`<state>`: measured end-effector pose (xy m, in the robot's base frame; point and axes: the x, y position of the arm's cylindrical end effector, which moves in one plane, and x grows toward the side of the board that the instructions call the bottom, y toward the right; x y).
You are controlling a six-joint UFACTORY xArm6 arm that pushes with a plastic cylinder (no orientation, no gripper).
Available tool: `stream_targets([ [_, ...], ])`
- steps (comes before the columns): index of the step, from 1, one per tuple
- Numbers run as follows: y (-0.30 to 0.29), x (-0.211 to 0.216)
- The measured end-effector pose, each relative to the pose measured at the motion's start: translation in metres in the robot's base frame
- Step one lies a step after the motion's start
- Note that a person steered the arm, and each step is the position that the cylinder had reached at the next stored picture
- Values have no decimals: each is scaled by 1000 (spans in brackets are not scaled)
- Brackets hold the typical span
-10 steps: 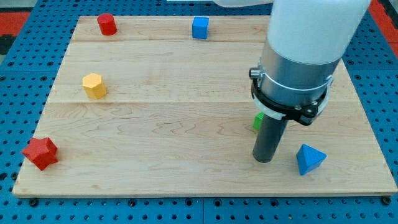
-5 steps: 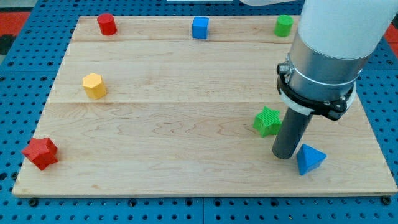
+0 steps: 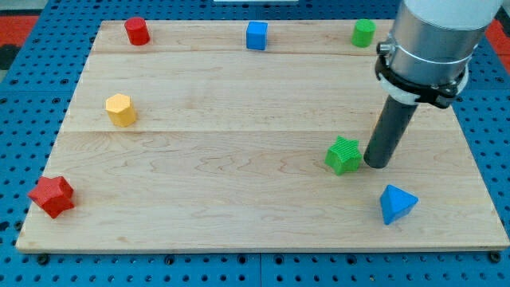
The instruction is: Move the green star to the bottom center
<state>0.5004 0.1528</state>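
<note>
Green star (image 3: pixel 343 155) seemingly touching my tip (image 3: pixel 378 164)

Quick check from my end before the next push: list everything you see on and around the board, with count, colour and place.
red cylinder: 1, red, top left corner of the board
blue cube: 1, blue, top edge, near the middle
green cylinder: 1, green, top edge, toward the view's right
yellow block: 1, yellow, many-sided, left side, mid height
red star: 1, red, bottom left corner
green star: 1, green, right of centre, lower half
blue pyramid: 1, blue, bottom right
wooden board: 1, light wood, fills the view
pegboard: 1, blue, under and around the board
my tip: 1, dark rod, just right of the green star, close beside it
</note>
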Motion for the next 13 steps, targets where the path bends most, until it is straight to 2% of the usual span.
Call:
stream_targets([
  [2,-35,0],
  [5,-39,-7],
  [6,-31,-30],
  [7,-53,-36],
  [8,-155,34],
  [9,-214,64],
  [10,-135,41],
  [11,-110,117],
  [13,-130,119],
])
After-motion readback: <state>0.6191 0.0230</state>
